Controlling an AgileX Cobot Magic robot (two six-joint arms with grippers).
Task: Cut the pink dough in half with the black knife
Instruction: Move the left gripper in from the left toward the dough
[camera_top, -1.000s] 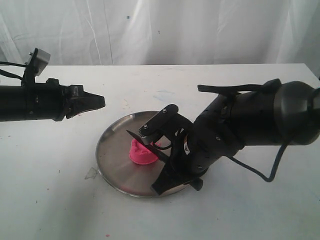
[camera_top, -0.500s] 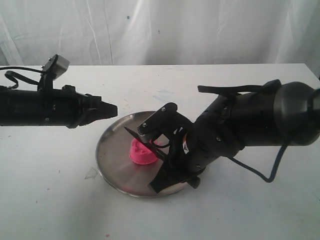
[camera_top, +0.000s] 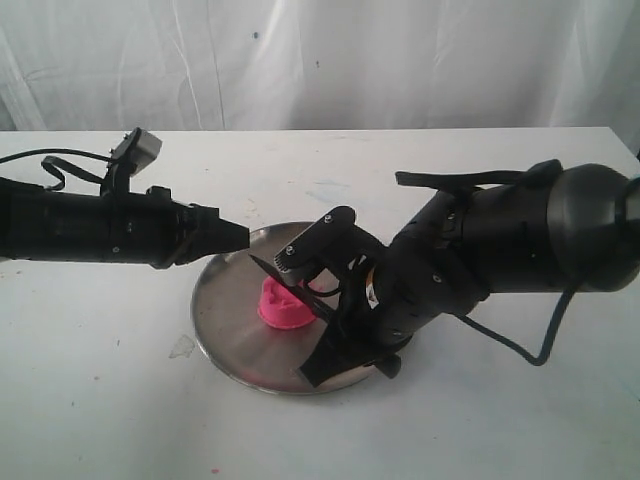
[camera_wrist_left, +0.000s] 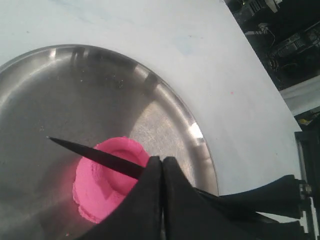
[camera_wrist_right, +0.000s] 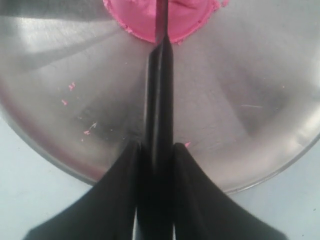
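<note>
The pink dough (camera_top: 281, 306) is one round lump with a hollowed top, lying on the steel plate (camera_top: 222, 322). The black knife (camera_top: 285, 282) slants over it, its blade across the dough's top and its point towards the left arm. My right gripper (camera_top: 335, 306) is shut on the knife's handle. In the right wrist view the knife (camera_wrist_right: 160, 95) runs straight out from the right gripper (camera_wrist_right: 156, 146) to the dough (camera_wrist_right: 140, 17). My left gripper (camera_top: 243, 237) is shut and holds nothing, hovering over the plate's far-left rim. In the left wrist view the left gripper (camera_wrist_left: 161, 160) sits close by the blade (camera_wrist_left: 95, 155) and the dough (camera_wrist_left: 97, 187).
The plate (camera_wrist_left: 200, 137) lies on a white table (camera_top: 470, 420) with a white curtain behind. Small pink crumbs (camera_wrist_right: 70, 87) dot the plate. The bulky right arm (camera_top: 520, 240) covers the plate's right side.
My left arm has reached rightward, bringing its shut gripper over the plate's rim. The right gripper and knife have hardly moved over the dough.
</note>
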